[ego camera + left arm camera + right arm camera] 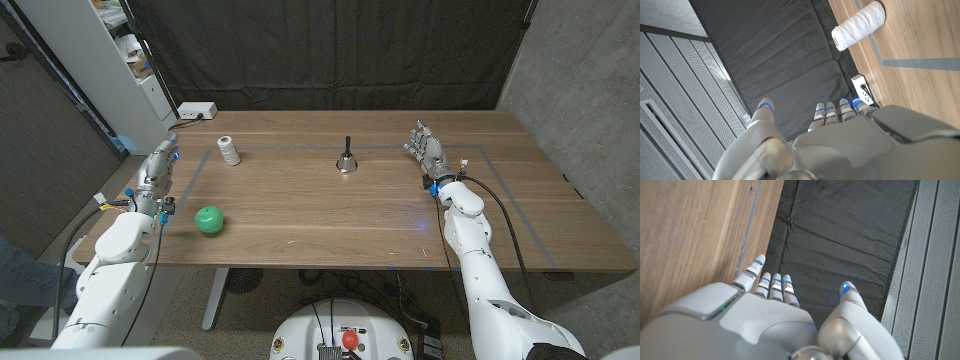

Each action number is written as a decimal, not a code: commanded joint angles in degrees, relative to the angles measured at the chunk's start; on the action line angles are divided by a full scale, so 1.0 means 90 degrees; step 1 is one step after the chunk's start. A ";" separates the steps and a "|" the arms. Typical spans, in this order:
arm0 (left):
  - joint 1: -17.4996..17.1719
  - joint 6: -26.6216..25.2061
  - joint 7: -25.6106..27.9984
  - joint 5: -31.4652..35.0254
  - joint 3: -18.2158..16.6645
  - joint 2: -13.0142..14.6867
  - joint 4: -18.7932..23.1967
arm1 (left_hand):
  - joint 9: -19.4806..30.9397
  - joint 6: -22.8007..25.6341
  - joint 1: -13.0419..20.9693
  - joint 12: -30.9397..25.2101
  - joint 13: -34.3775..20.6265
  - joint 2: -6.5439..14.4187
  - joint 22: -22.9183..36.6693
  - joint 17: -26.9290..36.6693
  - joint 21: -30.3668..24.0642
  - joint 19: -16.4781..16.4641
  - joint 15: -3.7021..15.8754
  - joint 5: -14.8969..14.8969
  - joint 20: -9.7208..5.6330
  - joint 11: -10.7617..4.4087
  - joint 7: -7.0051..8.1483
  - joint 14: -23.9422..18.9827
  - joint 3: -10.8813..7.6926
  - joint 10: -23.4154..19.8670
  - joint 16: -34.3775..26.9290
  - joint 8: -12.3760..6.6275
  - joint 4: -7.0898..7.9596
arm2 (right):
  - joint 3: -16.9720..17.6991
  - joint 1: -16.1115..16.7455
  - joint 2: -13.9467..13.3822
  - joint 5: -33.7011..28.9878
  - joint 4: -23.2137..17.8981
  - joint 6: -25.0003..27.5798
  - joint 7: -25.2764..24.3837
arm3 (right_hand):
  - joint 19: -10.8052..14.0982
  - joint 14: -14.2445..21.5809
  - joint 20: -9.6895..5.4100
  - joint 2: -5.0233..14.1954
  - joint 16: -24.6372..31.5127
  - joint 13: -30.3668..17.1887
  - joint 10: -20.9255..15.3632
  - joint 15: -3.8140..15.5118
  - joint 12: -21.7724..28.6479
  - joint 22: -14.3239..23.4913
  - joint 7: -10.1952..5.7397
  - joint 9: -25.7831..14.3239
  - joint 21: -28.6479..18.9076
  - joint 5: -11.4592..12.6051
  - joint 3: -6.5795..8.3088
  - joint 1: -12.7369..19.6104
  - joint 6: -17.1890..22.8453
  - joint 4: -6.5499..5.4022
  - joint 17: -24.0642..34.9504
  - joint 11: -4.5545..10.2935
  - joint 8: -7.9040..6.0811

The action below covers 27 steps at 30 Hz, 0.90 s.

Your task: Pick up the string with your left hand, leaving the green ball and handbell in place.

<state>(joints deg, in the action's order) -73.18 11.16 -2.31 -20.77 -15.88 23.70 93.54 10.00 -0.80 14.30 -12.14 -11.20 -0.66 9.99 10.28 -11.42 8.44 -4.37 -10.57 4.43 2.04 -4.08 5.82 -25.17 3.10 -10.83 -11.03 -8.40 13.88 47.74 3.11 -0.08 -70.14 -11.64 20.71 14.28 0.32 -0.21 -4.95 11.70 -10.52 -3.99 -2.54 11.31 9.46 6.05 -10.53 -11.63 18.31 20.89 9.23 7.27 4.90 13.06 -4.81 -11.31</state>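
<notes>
A white spool of string (pixel 229 151) stands at the table's far left, also seen as the spool of string (pixel 858 25) ahead of my left hand's fingers. A green ball (pixel 208 220) lies near the front left edge. A small silver handbell (pixel 346 162) stands upright at mid table. My left hand (pixel 160 163) is at the left edge, left of the ball and the spool, fingers apart and holding nothing; my left hand (pixel 840 145) has its fingers extended. My right hand (pixel 427 152) stands at the far right with fingers spread, empty; my right hand (pixel 775 320) points past the table edge.
A white power strip (pixel 197 113) sits at the table's back left corner, power strip (pixel 863 93) too. A thin taped rectangle (pixel 500 200) marks the wooden table (pixel 330 230). A black curtain hangs behind, and a white shelf stands at the back left.
</notes>
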 commanded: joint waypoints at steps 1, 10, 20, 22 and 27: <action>0.0191 0.0078 -0.0056 0.0018 0.0033 0.0061 -0.0267 | 0.0033 0.0038 0.0092 -0.0040 -0.0008 -0.0008 0.0032 0.0010 -0.0008 -0.0003 -0.0014 -0.0013 0.0056 0.0000 -0.0035 -0.0046 -0.0021 -0.0018 -0.0028 -0.0015 -0.0040 | -0.0036 0.0039 0.0026 -0.0054 -0.0068 0.0010 -0.0057 | 0.0071 0.0033 0.0010 0.0054 0.0022 -0.0034 -0.0036 -0.0031 0.0000 0.0030 -0.0008 -0.0024 0.0009 0.0057 -0.0038 0.0002 0.0077 -0.0007 -0.0008 -0.0026 -0.0007; 0.0171 -0.0073 0.0198 0.0282 0.0071 0.0157 -0.0222 | 0.0036 0.0022 0.0137 -0.0042 -0.0012 -0.0029 0.0033 0.0012 -0.0006 -0.0006 -0.0025 -0.0022 0.0094 0.0006 -0.0026 -0.0057 -0.0022 -0.0025 -0.0028 -0.0010 -0.0061 | -0.0060 0.0080 0.0055 -0.0065 -0.0111 -0.0022 -0.0076 | 0.0073 0.0032 0.0016 0.0054 0.0021 -0.0034 -0.0043 -0.0041 0.0000 0.0030 -0.0003 -0.0024 0.0015 0.0061 -0.0045 0.0001 0.0076 -0.0005 -0.0012 -0.0032 -0.0005; 0.0068 -0.0180 0.0425 0.0488 0.0019 0.0227 -0.0105 | 0.0039 -0.0063 0.0238 -0.0055 -0.0019 -0.0060 0.0034 0.0016 -0.0009 -0.0020 -0.0053 -0.0041 0.0176 0.0013 -0.0050 -0.0087 -0.0035 -0.0056 -0.0034 0.0011 -0.0105 | -0.0094 0.0143 0.0073 -0.0097 -0.0223 0.0005 -0.0103 | 0.0075 0.0043 0.0012 0.0056 0.0024 -0.0034 -0.0047 -0.0036 0.0000 0.0030 -0.0004 -0.0024 0.0021 0.0065 -0.0049 0.0002 0.0082 -0.0002 -0.0016 -0.0037 -0.0005; 0.0069 -0.0172 0.0462 0.0518 0.0016 0.0223 -0.0108 | 0.0040 -0.0075 0.0263 -0.0056 -0.0021 -0.0067 0.0034 0.0016 -0.0011 -0.0029 -0.0054 -0.0045 0.0181 0.0018 -0.0057 -0.0093 -0.0038 -0.0059 -0.0035 0.0012 -0.0115 | -0.0103 0.0146 0.0076 -0.0100 -0.0237 0.0014 -0.0103 | 0.0076 0.0043 0.0016 0.0056 0.0024 -0.0034 -0.0050 -0.0038 0.0001 0.0030 -0.0006 -0.0024 0.0022 0.0066 -0.0050 0.0002 0.0085 -0.0002 -0.0017 -0.0040 -0.0006; 0.0054 -0.0310 0.0603 0.0702 0.0031 0.0294 -0.0064 | 0.0043 -0.0121 0.0332 -0.0059 -0.0027 -0.0092 0.0033 0.0019 -0.0012 -0.0040 -0.0081 -0.0060 0.0214 0.0028 -0.0072 -0.0097 -0.0045 -0.0062 -0.0033 0.0018 -0.0140 | -0.0121 0.0160 0.0084 -0.0127 -0.0271 0.0040 -0.0125 | 0.0079 0.0045 0.0014 0.0059 0.0025 -0.0034 -0.0057 -0.0038 0.0003 0.0030 -0.0004 -0.0024 0.0024 0.0068 -0.0053 0.0002 0.0088 -0.0001 -0.0019 -0.0040 -0.0006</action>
<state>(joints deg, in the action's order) -72.27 10.09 0.66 -17.14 -15.51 25.44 92.14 10.28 -1.37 16.58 -12.14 -11.34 -1.42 9.99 10.27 -11.42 7.90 -5.01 -10.82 5.97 2.35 -4.58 5.18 -25.59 2.80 -10.83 -11.03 -9.26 13.16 48.81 3.69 -0.85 -71.82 -11.68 19.90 14.28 0.53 -0.20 -4.95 11.70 -10.52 -3.98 -2.76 11.31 9.46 6.05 -10.53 -11.63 18.64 20.46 9.23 7.27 4.81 12.78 -4.81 -11.31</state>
